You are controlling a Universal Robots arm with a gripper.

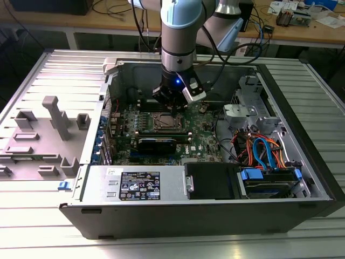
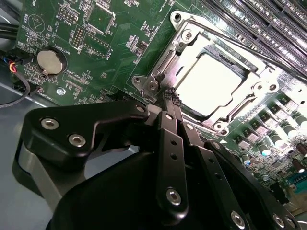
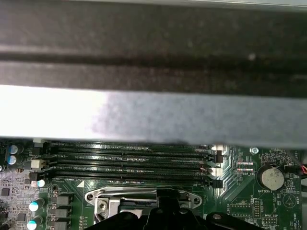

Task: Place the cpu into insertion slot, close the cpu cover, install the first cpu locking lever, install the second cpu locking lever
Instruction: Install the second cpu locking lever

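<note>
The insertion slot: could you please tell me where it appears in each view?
Exterior view: insertion slot mid-motherboard, right at the hand.
Second wrist view: silver-rimmed square just beyond the hand's tip.
First wrist view: silver rim between the memory slots and the hand.
Shared landmark: the hand.

Exterior view is standing off the arm, looking down at a slant into the open computer case (image 1: pixel 215 216), taking in the whole motherboard (image 1: pixel 161 135). Second wrist view is sitting close above the gripper (image 2: pixel 169 96), facing toward 1 o'clock at the insertion slot (image 2: pixel 211 84). First wrist view is looking across the memory slots (image 3: pixel 129 163). Both wrist views are sharing the slot (image 3: pixel 139 203) and coin battery (image 3: pixel 271 177) (image 2: pixel 51 61).
</note>
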